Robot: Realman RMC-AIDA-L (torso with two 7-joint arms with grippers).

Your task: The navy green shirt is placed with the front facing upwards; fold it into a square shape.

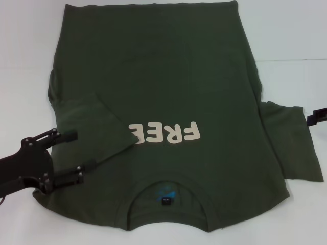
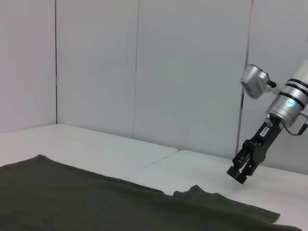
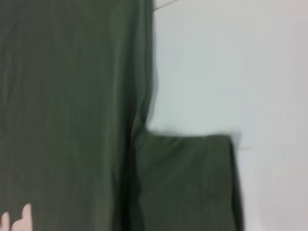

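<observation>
Nearest the robot lies the round collar [image 1: 166, 196] of the navy green shirt [image 1: 168, 92], with a small blue-marked label [image 1: 166, 196] inside the neck opening. The shirt is spread flat on the white worktop [image 1: 291, 41], front up, its hem at the far end. Just beyond the collar, cream lettering [image 1: 171, 132] runs across the chest; its left end is covered by the left sleeve [image 1: 94, 127], which is folded inward onto the body of the shirt.

The left gripper [image 1: 70, 155] hovers at the near left, over the shoulder and the folded sleeve; its two black fingers [image 1: 64, 137] are spread apart with nothing between them.

On the opposite side, the right sleeve [image 1: 294, 145] lies stretched out flat on the worktop. The right gripper [image 2: 239, 172] hangs beside that sleeve's outer edge, above the worktop; from the pictures I cannot tell whether it is open or closed. Farther off, the shirt's body runs smooth to the hem.
</observation>
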